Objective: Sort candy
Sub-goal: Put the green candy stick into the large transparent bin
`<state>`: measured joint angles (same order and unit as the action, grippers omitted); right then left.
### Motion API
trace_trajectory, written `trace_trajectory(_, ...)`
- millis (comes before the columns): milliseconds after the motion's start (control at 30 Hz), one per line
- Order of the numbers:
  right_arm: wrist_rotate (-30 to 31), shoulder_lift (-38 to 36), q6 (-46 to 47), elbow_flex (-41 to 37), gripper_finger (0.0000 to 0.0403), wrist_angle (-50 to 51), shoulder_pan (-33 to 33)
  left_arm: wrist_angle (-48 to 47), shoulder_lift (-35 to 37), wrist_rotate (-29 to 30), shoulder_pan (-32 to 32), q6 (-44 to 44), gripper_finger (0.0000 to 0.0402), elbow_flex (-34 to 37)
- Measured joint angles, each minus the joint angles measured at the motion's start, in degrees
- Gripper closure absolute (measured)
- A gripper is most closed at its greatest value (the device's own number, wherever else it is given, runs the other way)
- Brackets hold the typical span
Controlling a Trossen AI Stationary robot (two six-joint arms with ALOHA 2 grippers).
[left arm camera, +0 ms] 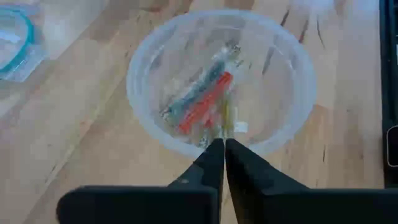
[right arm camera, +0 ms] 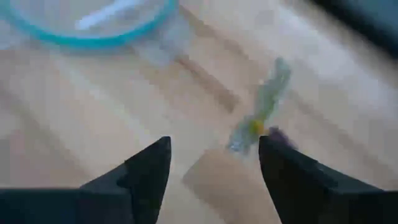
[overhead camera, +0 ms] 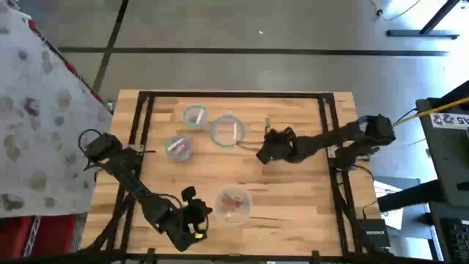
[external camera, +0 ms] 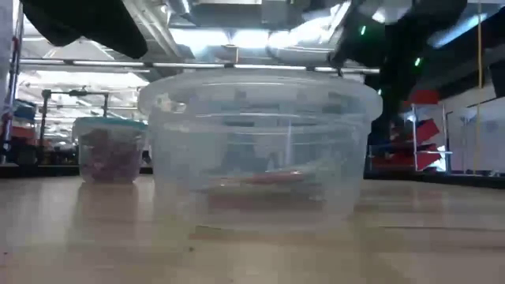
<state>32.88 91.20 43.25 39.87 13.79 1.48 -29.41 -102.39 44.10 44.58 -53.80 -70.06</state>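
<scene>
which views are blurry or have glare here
Right wrist view: motion-blurred, the greenish candy smeared beyond the open right gripper. Low view: bright ceiling lights glare behind the hazy clear bowl. Left wrist view: fairly crisp on the shut left gripper.

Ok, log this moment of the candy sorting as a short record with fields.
left gripper: shut, at the near edge of the clear bowl
clear bowl contents: reddish and greenish candy sticks
right gripper: open, empty, over bare table beside the large teal-rimmed bowl
loose candy: greenish stick on the wood just ahead of the right gripper
large teal-rimmed bowl contents: one pale stick
other bowls: two smaller teal-rimmed bowls, contents unclear
</scene>
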Motion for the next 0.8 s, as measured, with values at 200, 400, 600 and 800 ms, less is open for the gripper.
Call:
trace_trajectory(200,-2.43,5.0,1.51,-0.59,0.0176,-3.52,4.74,0.02,-0.02,0.0,-0.09,0.24,0.0402,0.0)
trace_trajectory(400,-4.14,8.61,1.57,-0.29,0.0177,-8.05,6.83,0.01,-0.02,0.0,-0.07,0.17,0.0402,0.02)
trace_trajectory(600,-4.66,8.94,1.5,-0.23,0.0236,-7.76,7.36,0.04,-0.04,0.02,-0.07,-0.1,0.0402,0.02)
trace_trajectory(800,-7.06,8.94,-4.22,-0.16,0.0377,-7.83,7.86,0.07,-0.04,0.0,-0.07,-0.2,0.0402,0.04)
